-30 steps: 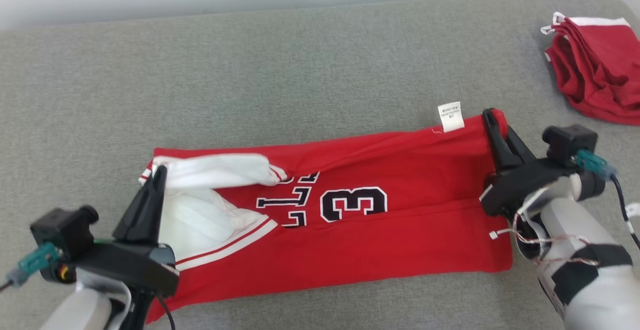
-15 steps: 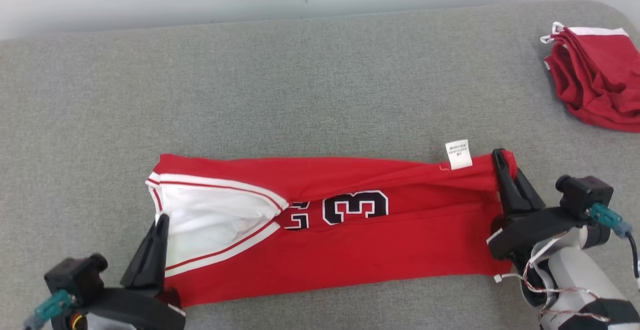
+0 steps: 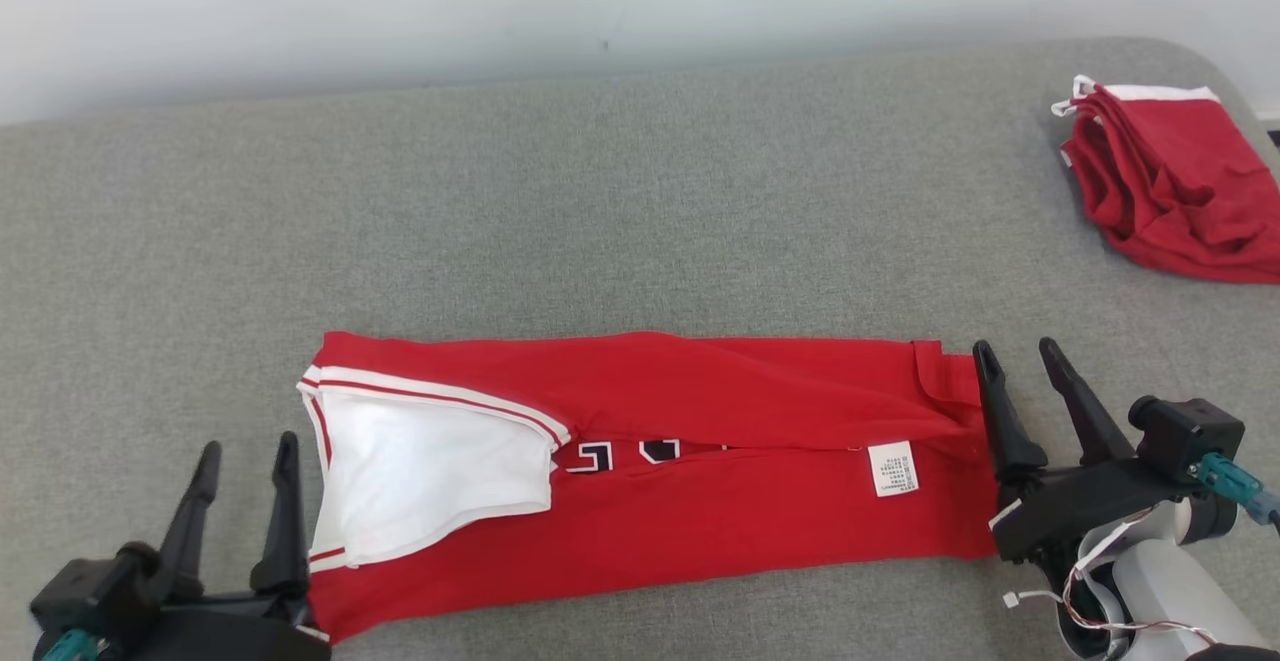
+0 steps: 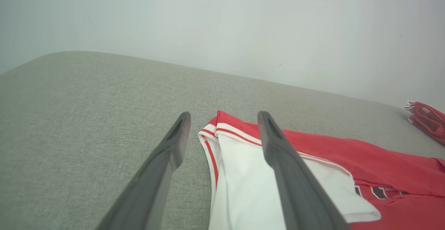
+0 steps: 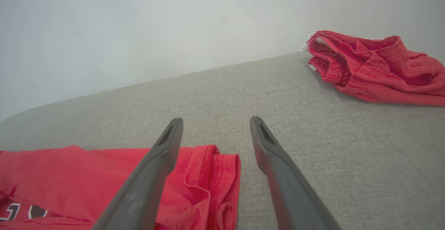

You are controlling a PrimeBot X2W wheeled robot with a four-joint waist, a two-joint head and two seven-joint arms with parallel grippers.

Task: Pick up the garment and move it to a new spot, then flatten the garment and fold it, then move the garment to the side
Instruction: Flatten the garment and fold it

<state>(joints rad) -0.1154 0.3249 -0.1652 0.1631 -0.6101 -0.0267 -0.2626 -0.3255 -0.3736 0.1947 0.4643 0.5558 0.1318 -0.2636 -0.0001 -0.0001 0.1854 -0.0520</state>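
Both grippers have let go since a moment ago, and the jersey (image 3: 700, 531) is now folded over toward me, its white tag (image 3: 891, 468) on top. My left gripper (image 3: 248, 446) stands wide open and empty, just left of the jersey's white-lined end. My right gripper (image 3: 1015, 349) is also spread wide and holds nothing, its left finger over the jersey's right edge. The jersey lies as a long flat band across the near part of the grey cushion (image 3: 600, 191). Another red garment (image 3: 1170, 191) sits at the far right.
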